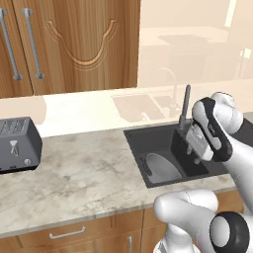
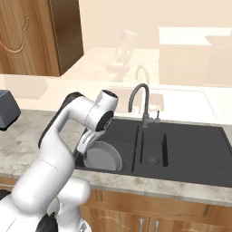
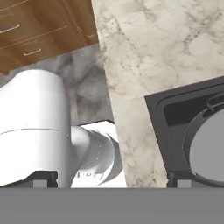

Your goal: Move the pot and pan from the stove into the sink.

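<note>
Tool (image 2: pixel 84 148) open above one pot (image 2: pixel 102 157) in sink (image 2: pixel 181 136).

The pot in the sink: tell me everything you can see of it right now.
The pot is a round grey metal vessel with low straight walls and a pale, flat inside. It sits tilted in the left basin of the black sink, close to the near-left corner, and looks empty. A small dark handle shows on its rim in the left base view. The open gripper hangs well above and clear of it, toward the counter's front edge.
</note>
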Motion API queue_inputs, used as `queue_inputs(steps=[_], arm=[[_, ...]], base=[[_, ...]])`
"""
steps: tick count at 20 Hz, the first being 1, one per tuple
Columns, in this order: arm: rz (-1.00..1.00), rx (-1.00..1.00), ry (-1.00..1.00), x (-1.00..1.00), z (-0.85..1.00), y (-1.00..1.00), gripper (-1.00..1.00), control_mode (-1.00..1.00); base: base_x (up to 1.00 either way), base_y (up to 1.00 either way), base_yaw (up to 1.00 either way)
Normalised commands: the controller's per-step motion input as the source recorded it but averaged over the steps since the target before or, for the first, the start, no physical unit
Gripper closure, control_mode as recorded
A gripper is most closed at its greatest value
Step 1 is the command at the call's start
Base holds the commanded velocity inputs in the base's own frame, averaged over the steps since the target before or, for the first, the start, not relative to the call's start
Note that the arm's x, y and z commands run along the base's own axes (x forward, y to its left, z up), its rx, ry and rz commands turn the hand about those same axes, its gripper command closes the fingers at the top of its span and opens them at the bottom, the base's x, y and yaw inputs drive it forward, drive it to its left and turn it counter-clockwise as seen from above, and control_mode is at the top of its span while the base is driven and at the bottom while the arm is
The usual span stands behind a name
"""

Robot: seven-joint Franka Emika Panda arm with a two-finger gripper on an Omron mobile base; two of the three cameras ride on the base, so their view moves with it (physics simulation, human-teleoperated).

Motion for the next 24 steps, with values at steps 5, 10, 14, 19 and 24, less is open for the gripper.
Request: queue_inputs(steps=[5,10,14,19,24], arm=[[0.02,-0.06,-0.27,-0.95,0.0,0.0,-1.0,-1.0],[0.05,-0.12,-0.48,-0.61,-0.03,0.0,-1.0,-1.0],[0.02,-0.04,-0.25,-0.24,0.0,0.0,-1.0,-1.0],[0.0,0.0,0.0,0.0,0.0,0.0,-1.0,-1.0],[0.0,0.0,0.0,0.0,0.0,0.0,-1.0,1.0]], base=[[0.0,0.0,0.0],[0.0,0.0,0.0],[0.0,0.0,0.0],[0.0,0.0,0.0],[-0.38,-0.02,0.0]])
